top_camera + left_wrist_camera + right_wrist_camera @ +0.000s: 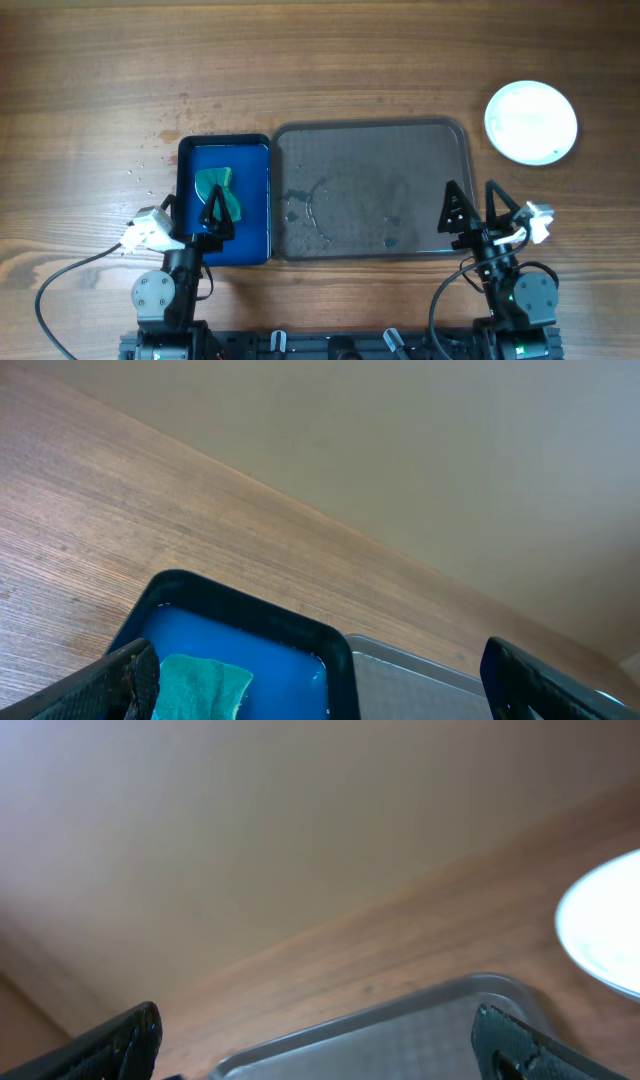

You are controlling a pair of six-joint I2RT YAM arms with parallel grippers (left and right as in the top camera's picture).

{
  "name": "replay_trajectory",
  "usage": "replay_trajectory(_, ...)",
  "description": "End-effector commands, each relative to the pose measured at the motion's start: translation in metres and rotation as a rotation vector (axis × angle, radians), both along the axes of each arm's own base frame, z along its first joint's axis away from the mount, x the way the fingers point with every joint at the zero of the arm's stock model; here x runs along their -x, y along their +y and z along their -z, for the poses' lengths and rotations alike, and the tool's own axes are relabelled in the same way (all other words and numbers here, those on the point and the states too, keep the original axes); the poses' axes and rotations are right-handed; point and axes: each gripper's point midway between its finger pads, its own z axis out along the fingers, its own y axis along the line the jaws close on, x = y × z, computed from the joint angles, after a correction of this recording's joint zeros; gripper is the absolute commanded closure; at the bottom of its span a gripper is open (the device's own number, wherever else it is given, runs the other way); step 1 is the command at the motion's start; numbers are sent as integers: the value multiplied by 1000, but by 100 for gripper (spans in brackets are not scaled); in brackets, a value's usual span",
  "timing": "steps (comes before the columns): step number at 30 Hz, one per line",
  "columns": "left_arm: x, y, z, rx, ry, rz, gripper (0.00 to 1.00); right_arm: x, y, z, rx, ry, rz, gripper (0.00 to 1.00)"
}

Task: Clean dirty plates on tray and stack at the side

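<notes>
From overhead alone, whole plates (pixel 531 122) beside tray (pixel 372 190); left claw (pixel 190 205) and right claw (pixel 470 195) spread

The large tray (pixel 372 160) lies at the middle of the desk (pixel 300 60). The small tray (pixel 250 200) lies just beside it on the left. A cloth (pixel 218 188) lies in the small tray. The plates (pixel 531 122) lie on the desk, right of and behind the large tray's far right corner. The left claw (pixel 195 207) stands over the small tray; the right claw (pixel 473 205) stands over the large tray's right edge.
</notes>
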Motion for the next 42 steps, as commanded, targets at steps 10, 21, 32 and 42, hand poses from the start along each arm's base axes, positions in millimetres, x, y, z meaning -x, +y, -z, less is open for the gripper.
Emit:
replay_trajectory(10,0,2,2,-10,0,-12,0,0,-4,10,284,-15,5,0)
replay_trajectory(21,0,2,2,-10,0,-12,0,0,-6,11,363,-24,18,1)
replay_trajectory(32,0,2,2,-10,0,-12,0,-1,-13,11,646,-64,55,0)
replay_trajectory(42,0,2,2,-10,0,-12,0,-1,-13,11,636,-65,55,0)
